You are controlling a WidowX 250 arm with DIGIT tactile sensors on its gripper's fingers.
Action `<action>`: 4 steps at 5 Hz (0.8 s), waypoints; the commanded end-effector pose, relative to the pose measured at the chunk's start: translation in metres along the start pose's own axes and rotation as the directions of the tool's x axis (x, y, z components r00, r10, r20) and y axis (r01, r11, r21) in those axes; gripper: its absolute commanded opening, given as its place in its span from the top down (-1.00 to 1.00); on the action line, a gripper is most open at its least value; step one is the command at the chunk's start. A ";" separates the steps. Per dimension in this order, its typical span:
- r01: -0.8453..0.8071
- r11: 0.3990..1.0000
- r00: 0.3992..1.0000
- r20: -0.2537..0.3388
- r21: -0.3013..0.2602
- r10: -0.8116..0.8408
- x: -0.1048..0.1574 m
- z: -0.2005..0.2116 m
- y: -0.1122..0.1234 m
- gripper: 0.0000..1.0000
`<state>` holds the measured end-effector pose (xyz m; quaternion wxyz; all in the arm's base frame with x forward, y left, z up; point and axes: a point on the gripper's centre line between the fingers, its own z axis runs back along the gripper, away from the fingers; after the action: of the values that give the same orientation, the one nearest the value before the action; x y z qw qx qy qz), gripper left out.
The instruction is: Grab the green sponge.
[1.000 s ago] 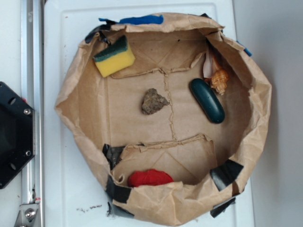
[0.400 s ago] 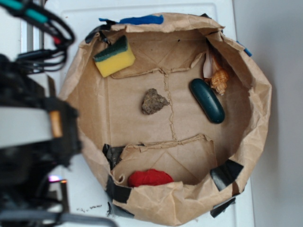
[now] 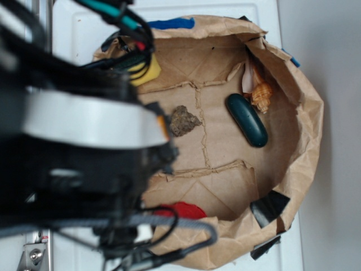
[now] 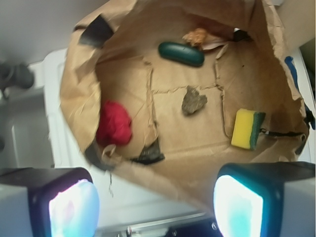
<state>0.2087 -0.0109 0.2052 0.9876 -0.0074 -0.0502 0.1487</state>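
Here, from the largest thing down:

Robot arm: a blurred black and white mass with cables, filling the left half of the exterior view and covering the left wall of the bag.

Paper bag: brown, rolled down into a wide open bowl with creased walls and patches of black tape; it sits on a white surface and holds everything else.

Gripper: seen from the wrist camera at the bottom edge, outside and above the near rim of the bag; its two fingers are spread wide apart, with nothing between them.

Red cloth: a crumpled lump against the bag's left wall in the wrist view.

Teal capsule: a dark glossy oblong lying flat near the far wall, touching an orange-brown seashell.

Green sponge: yellow foam with a dark green layer on its right side, flat on the bag floor near the right wall. It lies beyond the fingers, well apart from them, roughly in line with the right-hand finger in the wrist view. In the exterior view only a yellow corner shows past the cables.

Rock: a rough grey-brown piece in the middle of the floor, between capsule and sponge.
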 end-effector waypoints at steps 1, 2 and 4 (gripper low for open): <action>-0.208 0.974 0.978 0.020 0.086 0.207 0.024 -0.023 0.034 -1.00; -0.288 0.954 0.957 -0.009 0.084 0.290 0.022 -0.038 0.049 -1.00; -0.288 0.954 0.957 -0.009 0.084 0.290 0.022 -0.038 0.049 -1.00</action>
<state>0.2211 0.0348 0.1637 0.9590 0.0244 -0.0222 0.2814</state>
